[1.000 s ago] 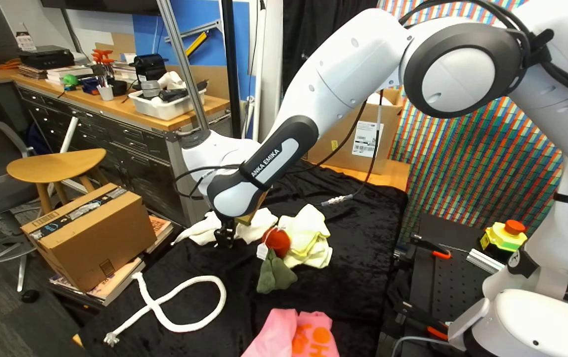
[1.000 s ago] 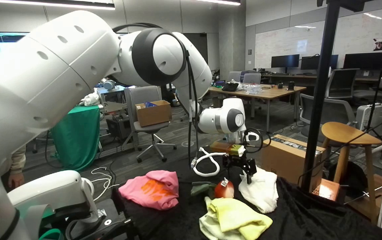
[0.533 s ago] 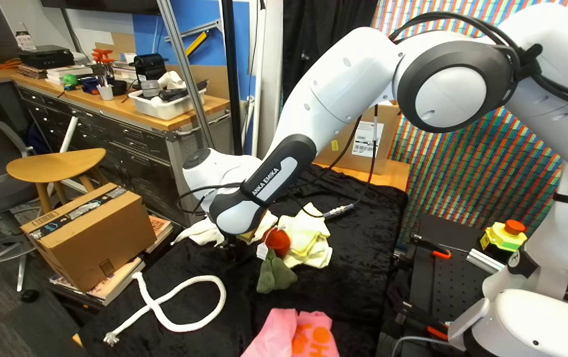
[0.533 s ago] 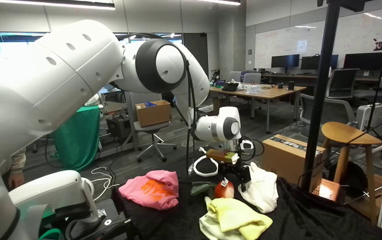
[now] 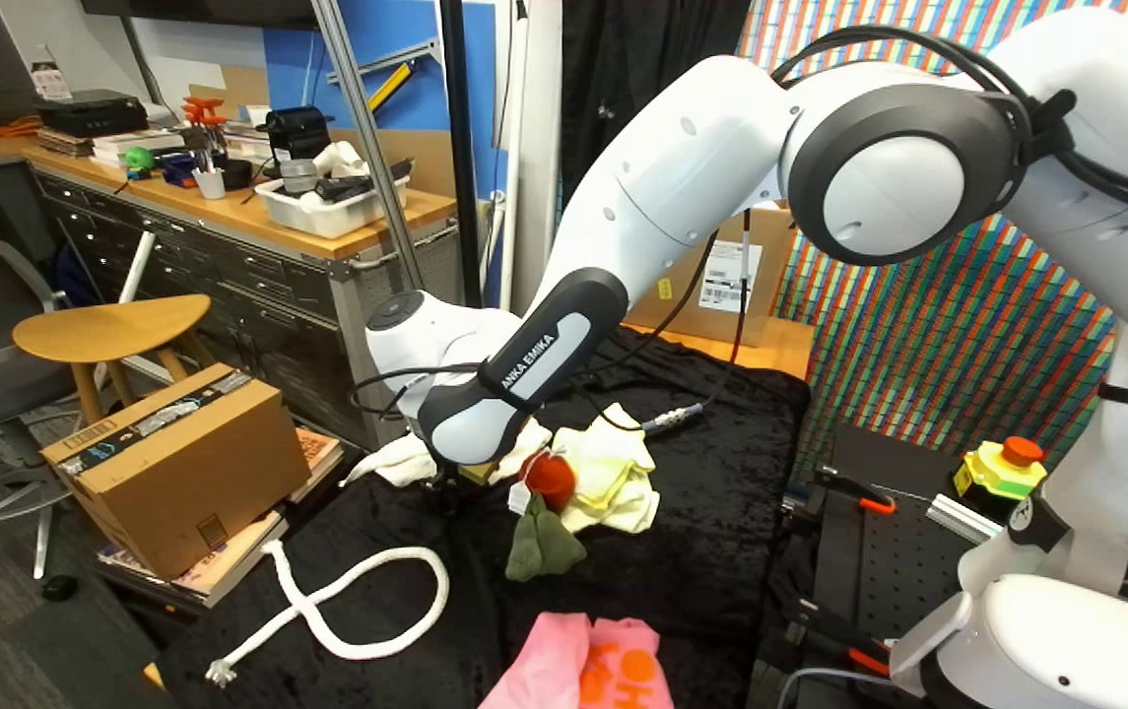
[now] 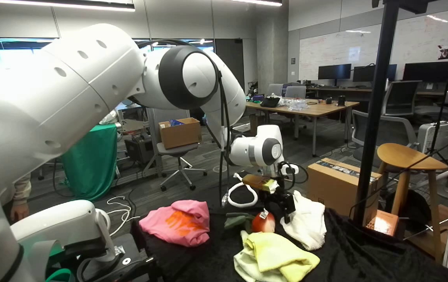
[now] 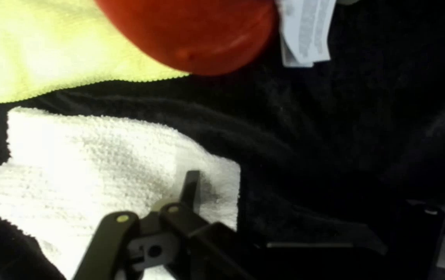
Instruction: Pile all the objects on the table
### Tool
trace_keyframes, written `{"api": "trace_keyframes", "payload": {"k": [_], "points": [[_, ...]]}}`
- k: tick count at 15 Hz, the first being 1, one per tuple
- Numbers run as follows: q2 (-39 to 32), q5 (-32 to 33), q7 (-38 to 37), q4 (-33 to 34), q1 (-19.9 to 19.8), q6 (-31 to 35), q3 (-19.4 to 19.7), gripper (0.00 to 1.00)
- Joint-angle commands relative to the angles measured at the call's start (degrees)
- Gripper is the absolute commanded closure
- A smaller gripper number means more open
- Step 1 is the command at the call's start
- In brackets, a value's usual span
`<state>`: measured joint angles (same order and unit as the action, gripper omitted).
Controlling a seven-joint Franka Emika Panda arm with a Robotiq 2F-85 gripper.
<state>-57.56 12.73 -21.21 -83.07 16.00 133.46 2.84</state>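
My gripper point(image 7: 298, 200) is low over the black table point(image 5: 711, 551), jaws wide apart and holding nothing. In the wrist view its left finger point(image 7: 191, 186) lies over the right end of the white cloth point(image 7: 70, 167); the right finger is nearly lost against the black fabric. Whether either fingertip touches down, I cannot tell. A round red item point(image 6: 263, 222) with a white tag sits beside the folded yellow-green cloth point(image 6: 282, 254). Dark green leaf-like pieces point(image 5: 542, 542) lie against the red item. Apart from these, the pink cloth with orange print point(image 6: 177, 223) is heaped near the table's edge.
A looped white rope point(image 5: 366, 650) is on the black surface. Beside the table stands a brown cardboard box point(image 5: 179, 473); another box with a white label point(image 5: 726, 276) is behind. A black pole point(image 6: 372, 117) rises close to the table edge. Cables hang from the arm.
The arm came down, lowering my gripper beside the white cloth, and the gripper has since turned slightly. In an exterior view the red item and green pieces have shifted a tiny bit left.
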Motion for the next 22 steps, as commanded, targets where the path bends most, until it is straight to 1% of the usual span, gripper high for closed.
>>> {"api": "trace_keyframes", "payload": {"k": [1,10,11,12,13,15,16,18,22], "points": [[0.22,-0.88,-3.74,-1.15,1.38,3.98,1.86,0.00],[1.84,-1.56,-11.54,-4.64,3.66,8.62,4.37,0.00],[5.56,-1.43,-7.45,-3.66,0.47,5.40,5.18,0.00],[6.14,-2.44,-8.34,-4.03,-0.13,6.22,5.17,0.00],[6.89,-2.72,-8.45,-3.59,-0.56,6.24,6.00,0.00],[11.13,-2.95,-6.91,-5.32,-2.50,6.00,6.80,0.00],[12.84,-2.45,-6.02,-5.12,-3.26,4.80,7.54,0.00],[16.52,-2.22,-2.86,-4.48,-5.81,2.10,7.69,0.00],[19.50,-1.78,1.79,-1.14,-8.94,-3.70,6.77,0.00]]}}
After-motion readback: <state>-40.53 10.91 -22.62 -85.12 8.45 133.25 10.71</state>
